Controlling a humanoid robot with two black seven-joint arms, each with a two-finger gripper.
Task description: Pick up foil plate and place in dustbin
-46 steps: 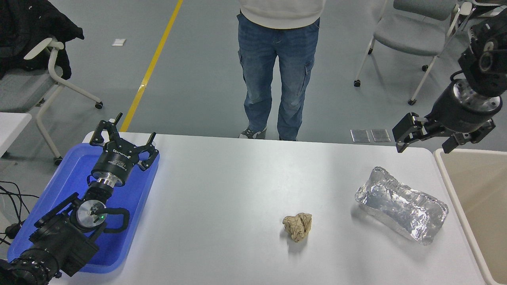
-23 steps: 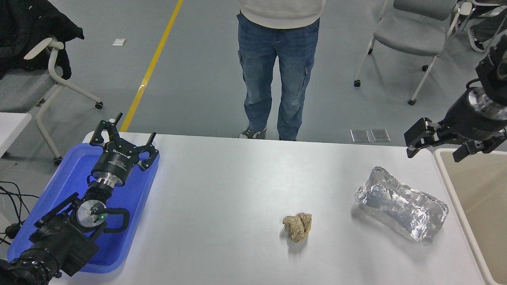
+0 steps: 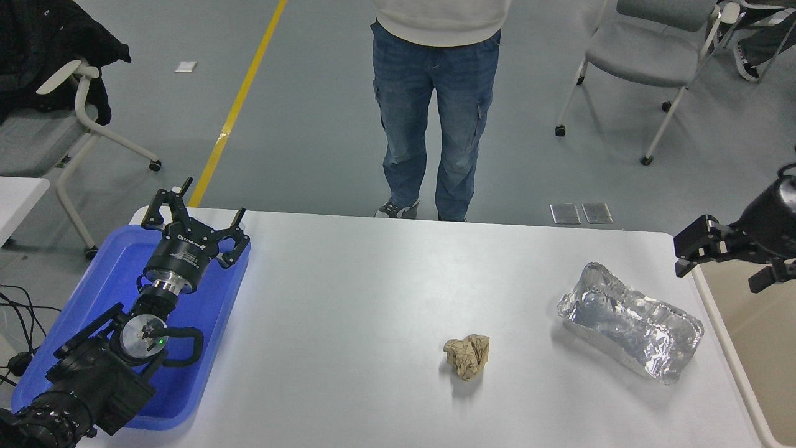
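Observation:
The foil plate (image 3: 631, 323), a shiny crinkled silver tray, lies on the white table (image 3: 348, 323) at the right, near the dustbin. The beige dustbin (image 3: 762, 336) stands at the table's right edge, only partly in view. My right gripper (image 3: 724, 274) comes in from the right edge, open and empty, above the dustbin's far left corner, behind and to the right of the foil plate and apart from it. My left gripper (image 3: 193, 214) is parked open over the blue tray at the left.
A crumpled brown paper ball (image 3: 467, 356) lies left of the foil plate. The blue tray (image 3: 93, 286) sits at the table's left edge. A person in jeans (image 3: 435, 118) stands at the far side. Chairs (image 3: 647, 50) stand behind.
My right gripper has moved right and downward, from above the table's far right corner to over the dustbin's corner. The foil plate and left arm have not moved.

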